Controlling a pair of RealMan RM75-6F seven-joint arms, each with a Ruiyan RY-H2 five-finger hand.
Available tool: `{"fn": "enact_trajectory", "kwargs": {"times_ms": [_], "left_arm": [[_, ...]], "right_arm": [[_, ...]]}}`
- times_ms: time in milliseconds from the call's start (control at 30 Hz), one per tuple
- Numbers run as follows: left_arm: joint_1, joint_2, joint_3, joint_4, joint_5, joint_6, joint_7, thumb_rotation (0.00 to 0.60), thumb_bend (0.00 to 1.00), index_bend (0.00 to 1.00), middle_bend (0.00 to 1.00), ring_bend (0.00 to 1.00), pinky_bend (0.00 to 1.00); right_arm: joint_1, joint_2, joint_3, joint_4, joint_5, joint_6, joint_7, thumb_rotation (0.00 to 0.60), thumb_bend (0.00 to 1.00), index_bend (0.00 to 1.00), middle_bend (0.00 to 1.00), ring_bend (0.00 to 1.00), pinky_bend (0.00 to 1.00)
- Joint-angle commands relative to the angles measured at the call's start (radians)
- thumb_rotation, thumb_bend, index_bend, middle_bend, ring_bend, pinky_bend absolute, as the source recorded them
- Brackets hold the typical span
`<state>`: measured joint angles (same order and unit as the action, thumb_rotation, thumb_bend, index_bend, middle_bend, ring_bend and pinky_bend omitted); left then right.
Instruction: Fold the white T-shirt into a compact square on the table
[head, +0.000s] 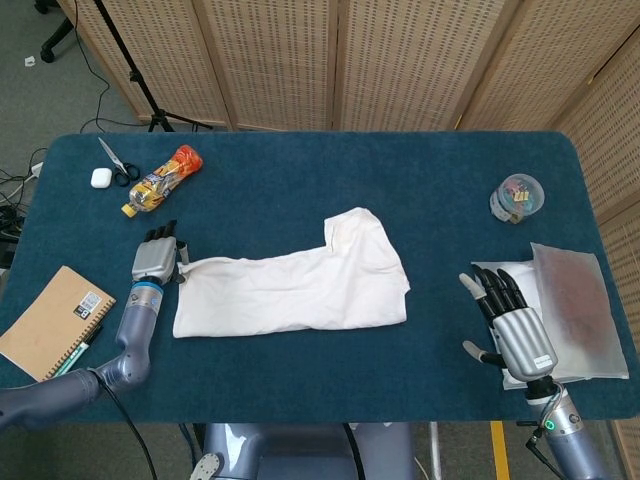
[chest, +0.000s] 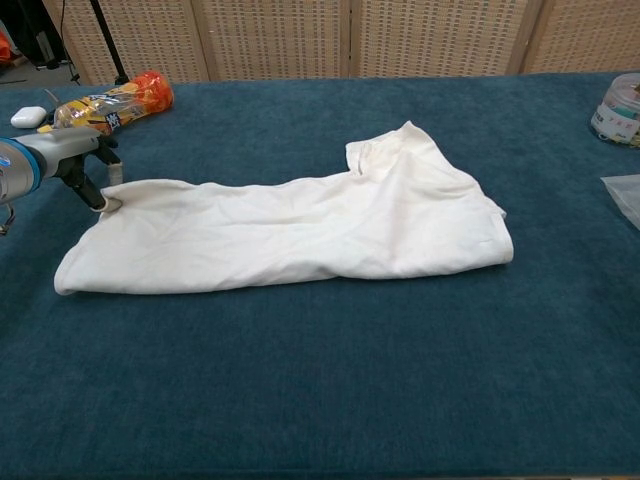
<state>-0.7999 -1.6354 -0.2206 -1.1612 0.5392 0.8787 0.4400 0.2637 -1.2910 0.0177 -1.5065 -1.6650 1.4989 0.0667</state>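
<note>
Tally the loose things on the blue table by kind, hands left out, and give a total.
White T-shirt: 1
Scissors: 1
White earbud case: 1
Orange drink bottle: 1
Spiral notebook: 1
Clear round container: 1
Clear plastic pouch: 1
Pen: 1
Total: 8

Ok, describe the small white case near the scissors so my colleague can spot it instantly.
Start at the blue table's far left corner. Beside the scissors, left of the orange drink bottle, lies the small white case: rounded, plain and pebble-like, the only white object there.
</note>
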Motion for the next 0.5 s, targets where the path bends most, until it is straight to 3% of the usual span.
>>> {"fn": "enact_trajectory", "kwargs": {"times_ms": [33, 500], "left_arm": [[0.002, -0.005, -0.003, 0.009, 0.005, 0.005, 0.001, 0.600, 0.39, 0.69, 0.00, 0.00, 0.00], [0.012, 0.014, -0.017, 0.016, 0.010, -0.012, 0.010, 0.600, 0.67, 0.74, 0.00, 0.00, 0.00]], "right_arm": [[0.000, 0.000, 0.000, 0.000, 0.000, -0.004, 0.003, 0.600, 0.00, 0.00, 0.00, 0.00, 0.00], [-0.001, 0.000, 0.003, 0.000, -0.007, -0.015, 0.002, 0.600, 0.00, 0.00, 0.00, 0.00, 0.00]]}}
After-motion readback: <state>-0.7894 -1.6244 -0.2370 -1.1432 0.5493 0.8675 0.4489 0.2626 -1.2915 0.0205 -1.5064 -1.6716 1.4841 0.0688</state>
